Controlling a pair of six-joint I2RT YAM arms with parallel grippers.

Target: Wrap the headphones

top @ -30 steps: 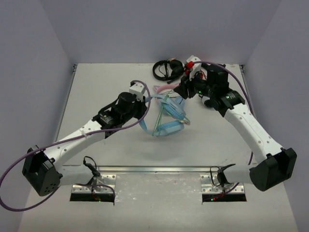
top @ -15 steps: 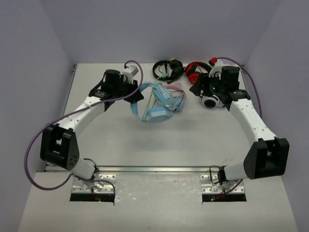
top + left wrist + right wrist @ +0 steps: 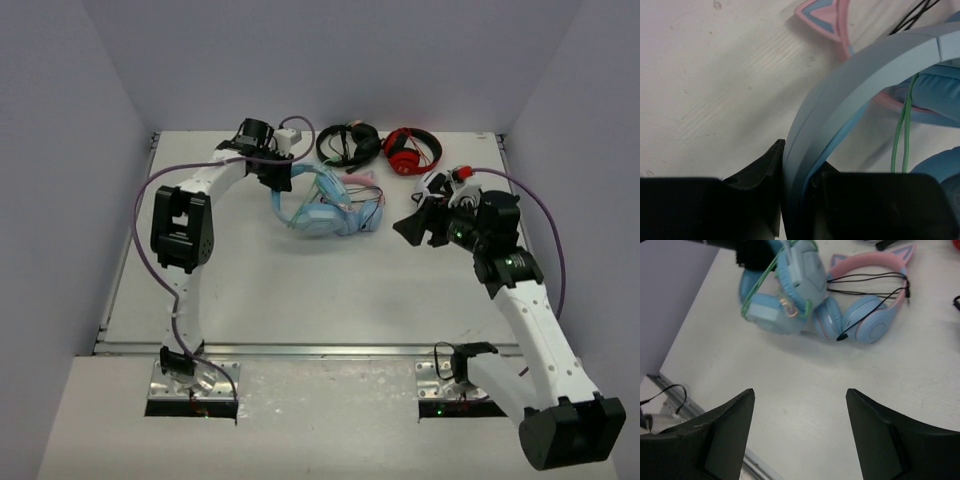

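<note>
Left wrist view: the left gripper (image 3: pixel 800 162) is clenched on the headphones (image 3: pixel 855 75) by the headband, with the green cable (image 3: pixel 900 140) running down beside it. From the top view, the headphones are at the far middle of the table (image 3: pixel 300 290), just beside the cat-ear headphones (image 3: pixel 867 315). The right gripper (image 3: pixel 800 395) hangs spread wide, holding nothing, well apart to their right.
</note>
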